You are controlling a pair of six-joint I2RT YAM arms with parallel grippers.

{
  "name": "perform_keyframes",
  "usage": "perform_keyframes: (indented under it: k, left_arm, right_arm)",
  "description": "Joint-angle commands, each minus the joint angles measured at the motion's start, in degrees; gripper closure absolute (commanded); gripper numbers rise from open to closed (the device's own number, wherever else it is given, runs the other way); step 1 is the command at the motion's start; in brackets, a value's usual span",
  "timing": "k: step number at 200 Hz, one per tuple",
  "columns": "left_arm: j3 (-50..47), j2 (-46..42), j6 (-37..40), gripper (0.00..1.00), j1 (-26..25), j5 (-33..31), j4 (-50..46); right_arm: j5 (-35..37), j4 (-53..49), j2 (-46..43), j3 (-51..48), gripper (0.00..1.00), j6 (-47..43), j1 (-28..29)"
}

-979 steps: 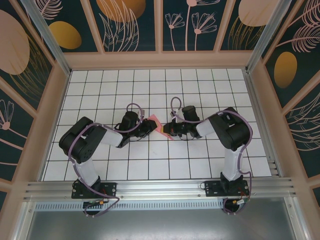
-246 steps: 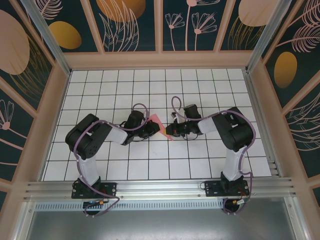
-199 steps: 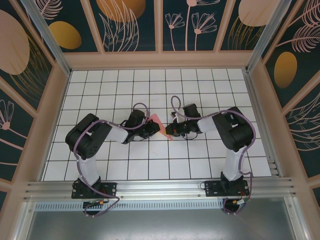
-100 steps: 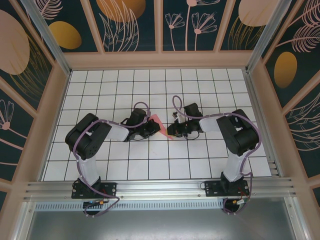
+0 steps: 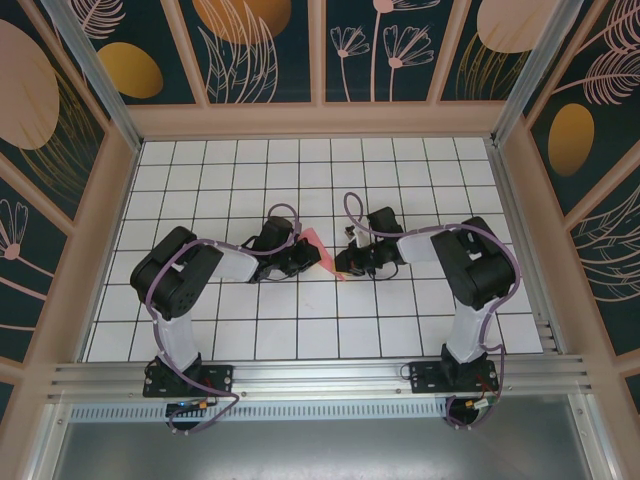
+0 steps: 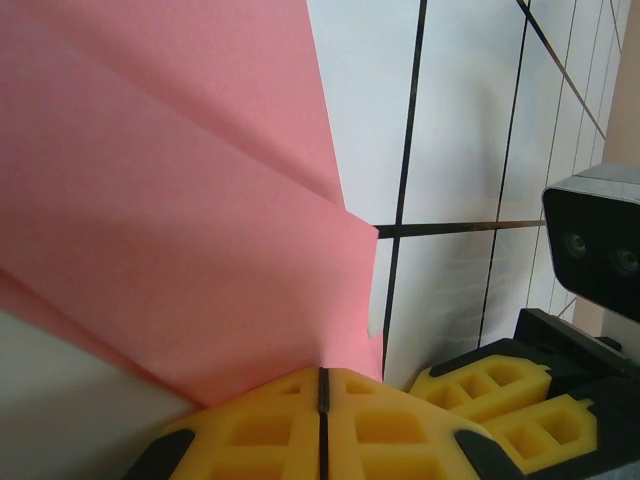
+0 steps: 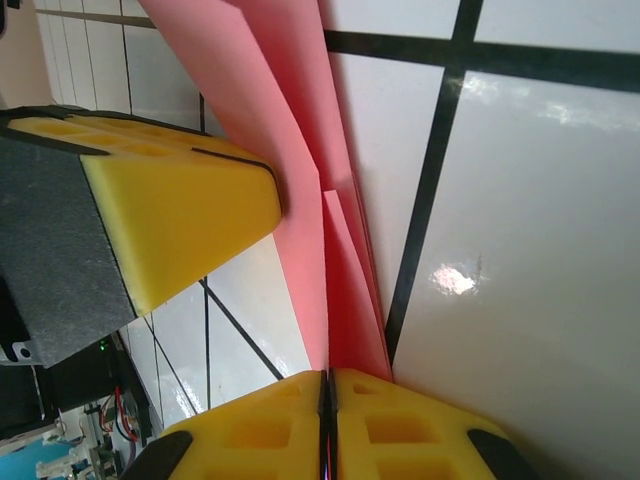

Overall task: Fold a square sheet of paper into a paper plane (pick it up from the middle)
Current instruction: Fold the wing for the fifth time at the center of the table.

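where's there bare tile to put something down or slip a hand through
Free: the far tile rows below the back wall, and the near tiles between the left arm and right arm. Crowded: the centre, where the left hand and right hand both pinch the folded pink paper.
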Motion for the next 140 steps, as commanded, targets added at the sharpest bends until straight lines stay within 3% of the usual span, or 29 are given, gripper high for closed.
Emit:
perform_keyframes:
  k: [1, 104, 140]
  left_arm:
    - [-0.65, 2.05, 1.87, 0.89, 0.05, -5.52, -5.77]
    - [-0.83, 2.05, 1.78, 0.89, 0.03, -5.44, -5.52]
    - [-0.83, 1.95, 1.78, 0.89, 0.05, -5.66, -5.78]
  right_arm:
    - [0.21, -3.57, -3.14, -0.42, 0.86, -1.12, 0.19]
    - [4.67, -7.09, 1.03, -0.02, 0.91, -2.15, 0.75]
    - [5.11, -8.06, -2.33, 0.27, 0.87, -2.23, 0.82]
